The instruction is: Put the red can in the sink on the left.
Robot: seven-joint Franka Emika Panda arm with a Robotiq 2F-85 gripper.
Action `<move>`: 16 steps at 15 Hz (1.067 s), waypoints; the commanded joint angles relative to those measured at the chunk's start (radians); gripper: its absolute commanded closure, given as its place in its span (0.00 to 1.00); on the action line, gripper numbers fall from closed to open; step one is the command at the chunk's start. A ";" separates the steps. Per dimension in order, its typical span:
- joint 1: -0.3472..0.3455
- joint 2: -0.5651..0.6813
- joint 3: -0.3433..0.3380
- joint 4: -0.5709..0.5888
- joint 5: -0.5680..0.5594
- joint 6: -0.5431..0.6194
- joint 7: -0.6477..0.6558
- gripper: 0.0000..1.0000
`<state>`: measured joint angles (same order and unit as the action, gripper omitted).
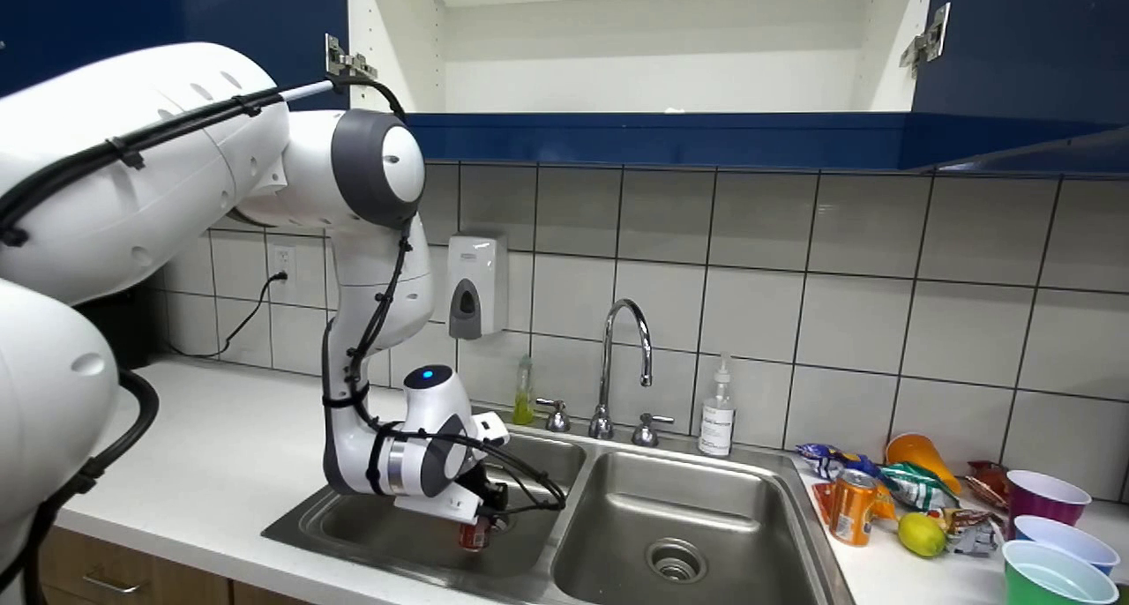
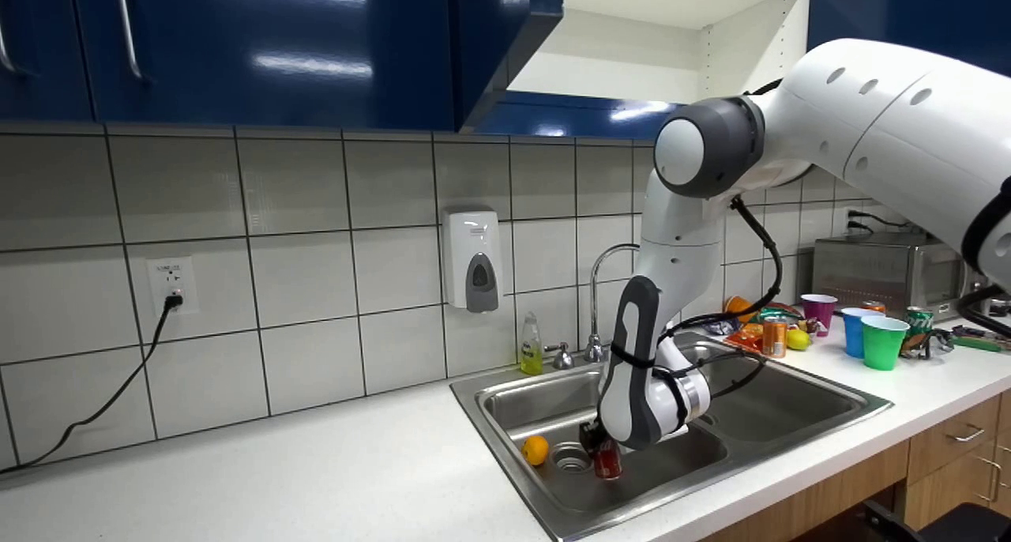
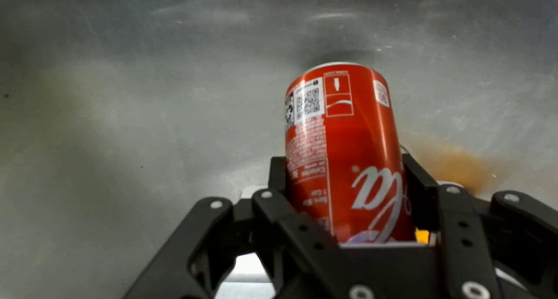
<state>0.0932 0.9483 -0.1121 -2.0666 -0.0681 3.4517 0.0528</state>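
Note:
The red can [image 3: 344,129] with white lettering fills the middle of the wrist view, its far end pointing away from the palm. My gripper [image 3: 344,170] is shut on it, with black fingers [image 3: 277,172] pressed to either side. Both exterior views show the can's lower part, as the red can [image 1: 474,535] and, slightly tilted, the red can [image 2: 607,461], sticking out below the gripper inside the left sink [image 2: 565,493]. The hand and wrist cover its upper part there. Whether its end touches the basin floor, I cannot tell.
A round orange fruit [image 2: 535,450] lies in the same basin beside the drain [image 2: 570,457]. The right basin [image 1: 750,552] adjoins it; a tap [image 1: 607,376] rises behind. Soap bottles [image 1: 717,420] line the back rim. An orange can [image 1: 853,508], lime [image 1: 922,534], snack bags and cups crowd the right counter.

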 commanded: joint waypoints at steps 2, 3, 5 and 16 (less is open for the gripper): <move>-0.026 0.022 0.024 0.035 0.011 0.010 -0.045 0.62; -0.026 0.026 0.025 0.040 0.010 0.010 -0.045 0.62; -0.025 0.036 0.025 0.050 0.010 0.010 -0.045 0.62; -0.013 0.052 0.029 0.073 0.014 0.008 -0.043 0.12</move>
<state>0.0933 0.9995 -0.0991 -2.0028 -0.0681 3.4519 0.0527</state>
